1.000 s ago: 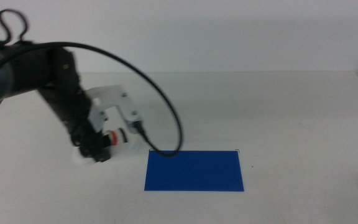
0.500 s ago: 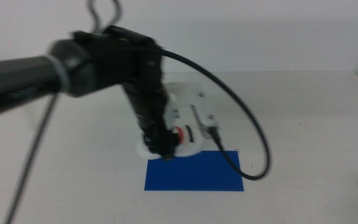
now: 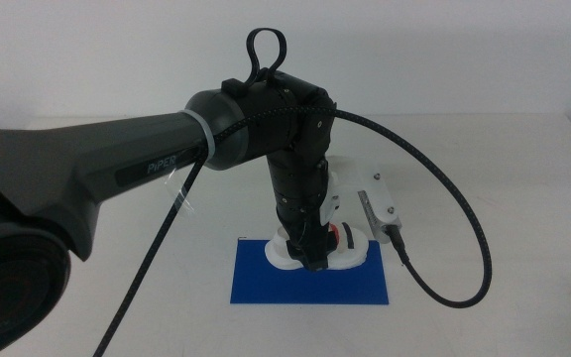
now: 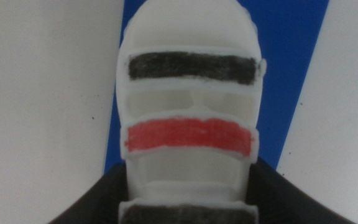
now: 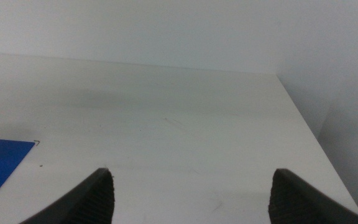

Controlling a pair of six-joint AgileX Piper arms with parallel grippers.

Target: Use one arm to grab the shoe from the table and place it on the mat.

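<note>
White table [image 3: 484,198], blue mat [image 3: 256,286] near its 6 o'clock edge in the middle view. Left arm [image 3: 117,169] reaching in from 9 o'clock, left gripper [image 3: 310,260] down over the mat, fingers closed on the shoe [image 4: 188,93]. Shoe over the mat's 12 o'clock half, touching or just above, hard to tell. Right gripper [image 5: 191,186] waiting well apart, fingers spread open over bare table.

White shoe [image 3: 347,250] seemingly on blue mat [image 3: 266,286]
</note>
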